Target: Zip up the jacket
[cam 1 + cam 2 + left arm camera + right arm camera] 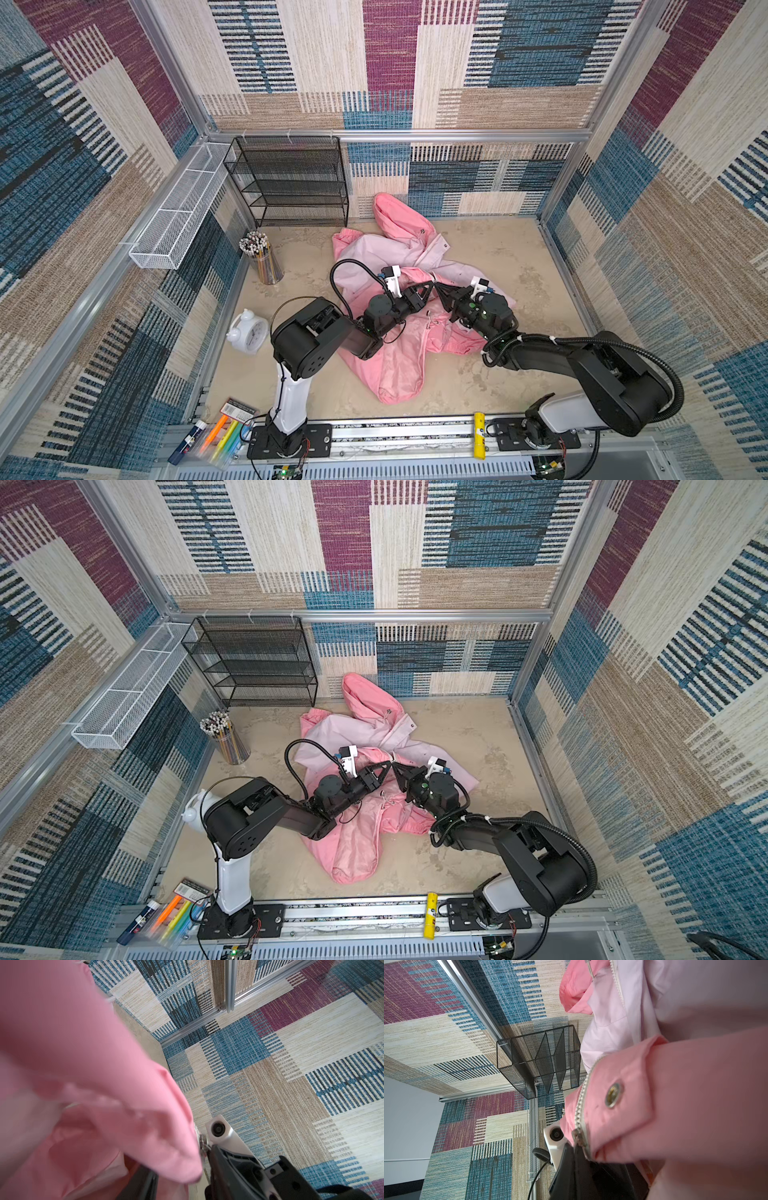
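The pink jacket [399, 361] [357, 854] lies crumpled on the middle of the table, hood toward the back wall. Both grippers meet tip to tip above its middle. My right gripper [437, 286] [576, 1147] is shut on the jacket's front edge at the end of the white zipper [581, 1101], beside a silver snap [612, 1095]. My left gripper [431, 285] [182, 1163] has its jaws apart around a fold of pink fabric [83, 1064]. A metal zipper piece [203, 1142] sits against one fingertip, and a strip of table shows between fold and finger.
A black mesh shelf [291, 183] stands at the back left, with a white mesh basket [178, 216] on the left wall. A pencil cup [262, 257] and a white alarm clock [248, 334] stand left of the jacket. Markers [220, 436] lie at the front left.
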### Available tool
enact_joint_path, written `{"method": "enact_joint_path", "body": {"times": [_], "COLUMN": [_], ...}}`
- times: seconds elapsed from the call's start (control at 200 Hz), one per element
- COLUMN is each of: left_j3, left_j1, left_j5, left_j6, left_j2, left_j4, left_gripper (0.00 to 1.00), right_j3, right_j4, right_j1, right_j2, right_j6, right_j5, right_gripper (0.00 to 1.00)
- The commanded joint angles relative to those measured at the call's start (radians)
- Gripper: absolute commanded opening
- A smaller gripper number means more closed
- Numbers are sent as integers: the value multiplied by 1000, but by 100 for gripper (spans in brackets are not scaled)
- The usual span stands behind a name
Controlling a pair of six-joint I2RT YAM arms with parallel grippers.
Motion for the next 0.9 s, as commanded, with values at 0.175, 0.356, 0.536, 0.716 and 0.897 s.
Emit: {"method": "enact_joint_path", "body": {"times": [0.175, 0.356, 0.536, 0.716, 0.897], "left_j3": [-1, -60, -166, -182, -195], "left_j1": [-1, -1, -1, -4, -4], "left_j5": [-24, -8, -6, 16, 35], "left_j6": [2, 12, 14, 17, 18], "left_j2": [2, -30, -88, -119, -140], "left_j4": [27, 28, 24, 1, -18], "left_gripper": [0, 0, 0, 0, 0], "right_j3": [-7, 21, 40, 60, 77], "right_j4": [54, 36, 12, 17, 46], "right_j1": [1, 0, -4, -4, -13], "right_j2": [-4, -6, -11, 12, 48], "right_j6": [12, 22, 40, 62, 72], "right_j5": [-9, 5, 10, -19, -46], "right_gripper": [0, 0, 0, 0, 0]}}
